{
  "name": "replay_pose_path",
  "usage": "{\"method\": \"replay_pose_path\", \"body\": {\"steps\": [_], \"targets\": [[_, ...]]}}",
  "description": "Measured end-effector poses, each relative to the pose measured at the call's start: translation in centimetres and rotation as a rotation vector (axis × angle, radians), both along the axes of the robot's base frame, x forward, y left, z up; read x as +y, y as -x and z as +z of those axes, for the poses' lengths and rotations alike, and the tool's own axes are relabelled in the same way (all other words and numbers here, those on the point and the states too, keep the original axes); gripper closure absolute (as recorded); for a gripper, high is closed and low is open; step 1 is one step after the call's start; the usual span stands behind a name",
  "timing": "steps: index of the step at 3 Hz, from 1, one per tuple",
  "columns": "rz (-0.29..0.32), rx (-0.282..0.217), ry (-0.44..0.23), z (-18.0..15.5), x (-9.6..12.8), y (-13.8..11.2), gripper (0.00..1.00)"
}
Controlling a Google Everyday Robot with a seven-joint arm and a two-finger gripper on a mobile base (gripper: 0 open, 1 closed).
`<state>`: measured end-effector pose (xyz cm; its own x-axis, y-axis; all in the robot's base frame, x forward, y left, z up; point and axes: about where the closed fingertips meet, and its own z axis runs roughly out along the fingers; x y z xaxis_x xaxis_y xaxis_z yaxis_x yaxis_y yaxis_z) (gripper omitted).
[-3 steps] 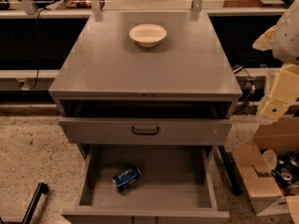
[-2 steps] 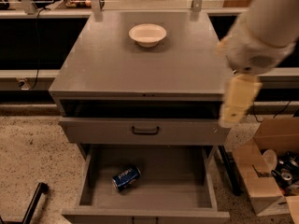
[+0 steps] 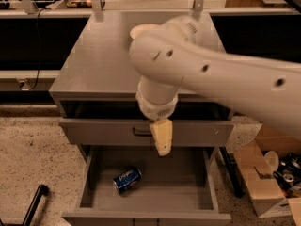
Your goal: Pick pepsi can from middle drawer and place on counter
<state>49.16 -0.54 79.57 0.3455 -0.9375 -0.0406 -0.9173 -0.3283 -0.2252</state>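
Note:
The pepsi can lies on its side on the left part of the floor of the open middle drawer. My gripper hangs pointing down in front of the upper drawer's front, above the middle drawer, up and to the right of the can and apart from it. Nothing shows in it. My big white arm reaches in from the right and covers much of the counter. A white bowl on the counter is mostly hidden behind the arm.
The upper drawer with a dark handle stands slightly open above the middle one. A cardboard box with cans sits on the floor at right. A black bar lies at bottom left. A ledge with glass panels runs behind.
My arm has swung from the right side leftward across the cabinet. The gripper now hangs lower, over the middle drawer. The bowl is now mostly covered. The can has not moved.

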Motion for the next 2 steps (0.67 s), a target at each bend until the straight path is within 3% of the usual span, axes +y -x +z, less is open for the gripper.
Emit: {"method": "replay_pose_path", "body": {"steps": [1, 2], "targets": [[0.022, 0.007, 0.018, -1.5, 0.1, 0.1, 0.00], [0.121, 0.024, 0.055, -4.0, 2.9, -0.1, 0.00]]}}
